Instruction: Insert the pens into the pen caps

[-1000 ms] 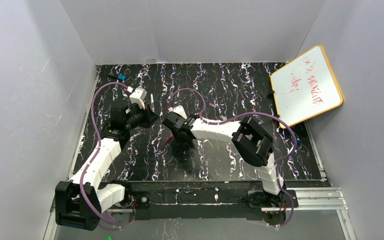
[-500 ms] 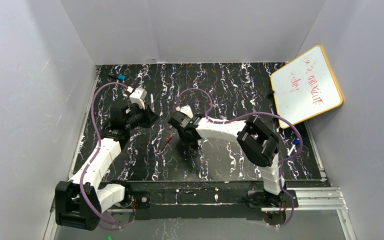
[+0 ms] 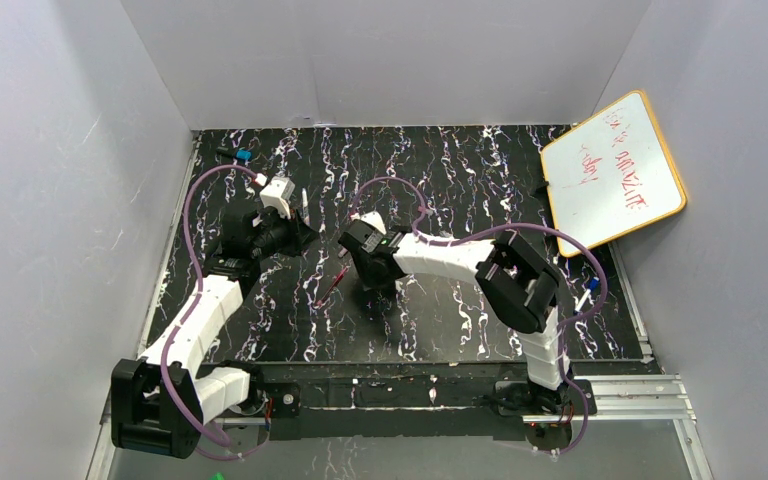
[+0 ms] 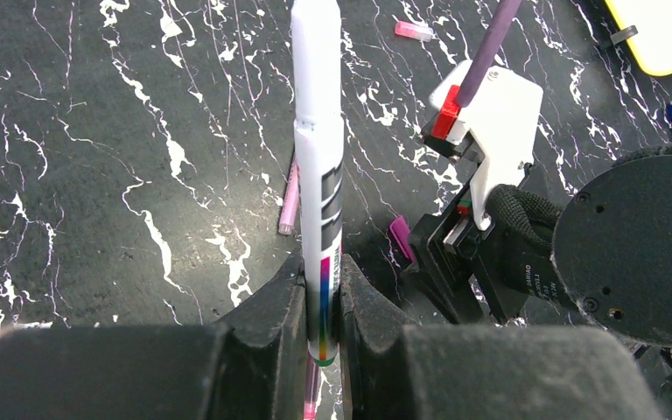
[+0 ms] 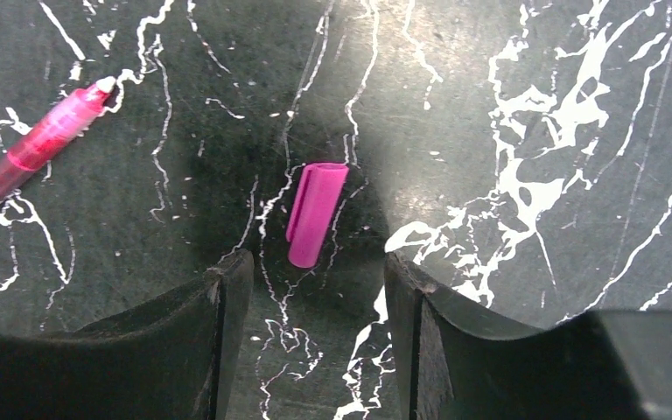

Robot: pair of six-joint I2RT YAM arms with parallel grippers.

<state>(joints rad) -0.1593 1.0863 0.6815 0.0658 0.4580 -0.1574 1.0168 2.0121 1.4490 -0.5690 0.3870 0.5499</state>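
Observation:
My left gripper (image 4: 322, 280) is shut on a whitish pen (image 4: 318, 131) with a green end, which sticks out ahead of the fingers over the black marbled mat. In the top view this gripper (image 3: 295, 235) is left of centre. My right gripper (image 5: 315, 271) hangs open just above the mat. A magenta pen cap (image 5: 315, 213) lies flat just ahead of its fingertips, in line with the gap between them and touching neither. A pink pen (image 5: 39, 144) lies to the cap's left. Another pink pen (image 4: 290, 199) and a small pink cap (image 4: 413, 31) lie farther out.
A whiteboard (image 3: 612, 170) with a yellow frame leans at the mat's right edge. A blue-capped marker (image 3: 586, 297) lies near the right arm's elbow. A small blue-and-black item (image 3: 243, 155) sits at the far left corner. Grey walls enclose the mat on three sides.
The right arm has shifted a little to the right and its jaws have widened slightly. The left arm holds still with the whitish pen.

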